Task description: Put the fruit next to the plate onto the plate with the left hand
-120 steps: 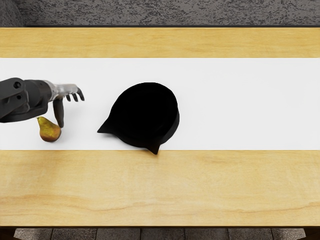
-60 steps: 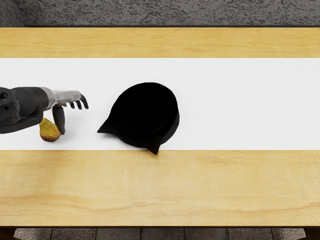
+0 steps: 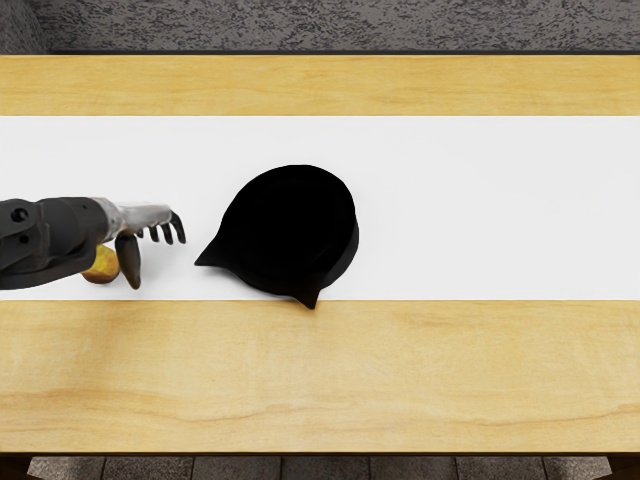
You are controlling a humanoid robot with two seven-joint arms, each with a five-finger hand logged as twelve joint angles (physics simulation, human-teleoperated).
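Where the left arm enters at the picture's left edge, the left hand (image 3: pixel 148 225) is held low over the white runner (image 3: pixel 480 200), fingers (image 3: pixel 170 233) spread apart, thumb pointed downward, nothing clasped. Pear (image 3: pixel 101 267): lodged on the runner beneath the wrist, just beside the thumb, largely hidden by the forearm; contact cannot be told. Black plate (image 3: pixel 290 230): set on the runner to the right, apart from hand and pear. Wooden table (image 3: pixel 320 370): seen beneath the runner.

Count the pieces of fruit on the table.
1: a pear on the white runner, left of the black plate, partly hidden beneath the left hand. No other fruit shows.
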